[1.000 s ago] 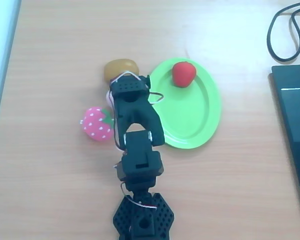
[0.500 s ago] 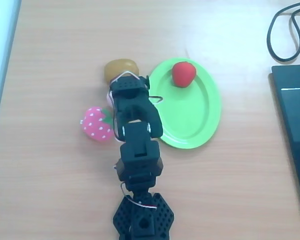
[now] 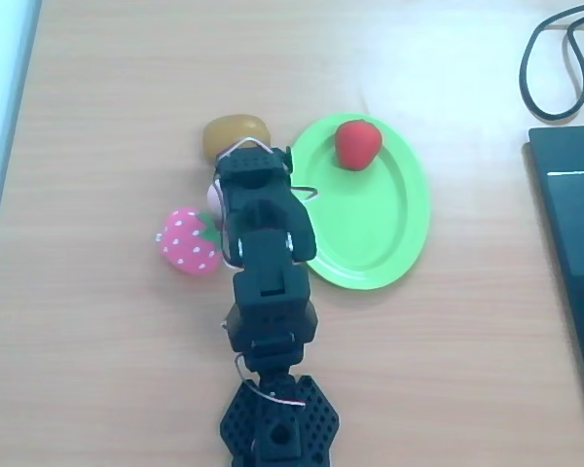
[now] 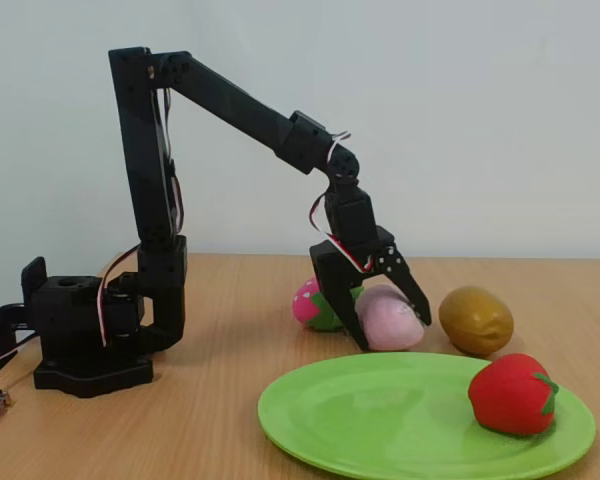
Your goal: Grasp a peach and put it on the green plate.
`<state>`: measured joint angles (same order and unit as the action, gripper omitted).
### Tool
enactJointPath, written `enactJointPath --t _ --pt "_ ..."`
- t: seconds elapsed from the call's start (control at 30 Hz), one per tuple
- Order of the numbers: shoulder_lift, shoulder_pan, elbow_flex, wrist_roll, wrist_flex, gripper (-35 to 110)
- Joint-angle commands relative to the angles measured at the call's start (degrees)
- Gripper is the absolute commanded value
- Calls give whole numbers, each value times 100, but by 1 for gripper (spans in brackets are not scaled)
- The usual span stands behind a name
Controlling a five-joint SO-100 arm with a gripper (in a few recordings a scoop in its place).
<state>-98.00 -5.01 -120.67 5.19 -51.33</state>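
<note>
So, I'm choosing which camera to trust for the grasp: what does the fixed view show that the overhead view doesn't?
Fixed view alone: the gripper with its fingers straddling the peach, which rests on the table. Overhead alone: the black cable and a dark flat object at the right edge; there the arm covers most of the peach. Both: the green plate holding the red fruit, the strawberry and the brown fruit.

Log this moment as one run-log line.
phase: grasping | gripper: fingers straddle peach, closure unclear | peach: on table, beside green plate | plate holds: red fruit
</note>
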Motion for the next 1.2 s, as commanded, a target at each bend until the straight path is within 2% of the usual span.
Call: enactJointPath --t 0.0,0.3,1.17 --pt "-79 -44 132 0 18 32" --pt "-132 -105 123 35 53 25" --pt "-1143 26 519 62 44 26"
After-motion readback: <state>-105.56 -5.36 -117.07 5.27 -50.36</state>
